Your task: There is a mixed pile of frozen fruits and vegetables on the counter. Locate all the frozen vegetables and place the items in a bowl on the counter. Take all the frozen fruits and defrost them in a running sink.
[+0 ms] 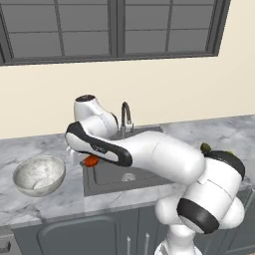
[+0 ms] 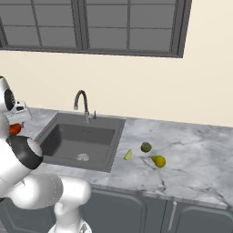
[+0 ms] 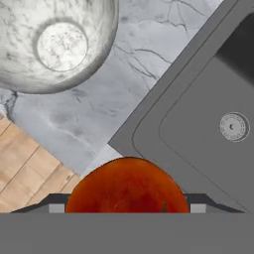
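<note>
Gripper clamps the tomato short of the empty bowl; wedge, ball, pear wait on the counter.

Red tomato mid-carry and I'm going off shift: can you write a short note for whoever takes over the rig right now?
Gripper: shut on the red tomato, held in the air between sink and bowl, not yet over the bowl.
Bowl: empty, on the counter left of the sink.
Right of the sink lie the pale wedge, dark green ball and pear.
Done: tomato picked up.
Left: drop tomato in the bowl, add the wedge, move ball and pear into the sink, run the faucet; no water visible.
</note>
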Robot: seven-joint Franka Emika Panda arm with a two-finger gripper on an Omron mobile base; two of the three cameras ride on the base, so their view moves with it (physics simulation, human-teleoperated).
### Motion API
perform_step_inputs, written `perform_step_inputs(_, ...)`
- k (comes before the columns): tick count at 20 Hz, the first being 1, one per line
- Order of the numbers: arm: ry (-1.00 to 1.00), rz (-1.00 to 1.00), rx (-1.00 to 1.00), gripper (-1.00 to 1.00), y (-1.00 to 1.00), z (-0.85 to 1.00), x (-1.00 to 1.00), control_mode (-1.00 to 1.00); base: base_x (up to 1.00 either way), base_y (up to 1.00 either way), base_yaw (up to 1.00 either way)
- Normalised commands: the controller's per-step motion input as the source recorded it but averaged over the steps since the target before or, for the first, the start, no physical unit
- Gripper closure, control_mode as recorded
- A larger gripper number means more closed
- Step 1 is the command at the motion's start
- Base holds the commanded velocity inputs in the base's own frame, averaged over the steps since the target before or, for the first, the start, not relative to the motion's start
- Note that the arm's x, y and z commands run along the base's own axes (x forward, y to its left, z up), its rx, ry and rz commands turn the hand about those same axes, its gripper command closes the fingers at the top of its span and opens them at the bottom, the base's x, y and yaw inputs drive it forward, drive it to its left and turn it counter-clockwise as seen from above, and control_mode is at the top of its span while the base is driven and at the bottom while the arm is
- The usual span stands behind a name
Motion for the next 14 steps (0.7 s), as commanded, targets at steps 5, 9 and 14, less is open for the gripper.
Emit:
perform_step_inputs(5,0.01,0.09,-0.01,1.00,0.99,0.00,0.19,-1.00,0.00,0.00,0.00)
perform_step_inputs(9,0.01,0.06,-0.02,1.00,0.87,-0.10,0.20,-1.00,0.00,0.00,0.00)
perform_step_inputs(14,-0.11,0.01,0.00,1.00,0.39,-0.22,0.16,-1.00,0.00,0.00,0.00)
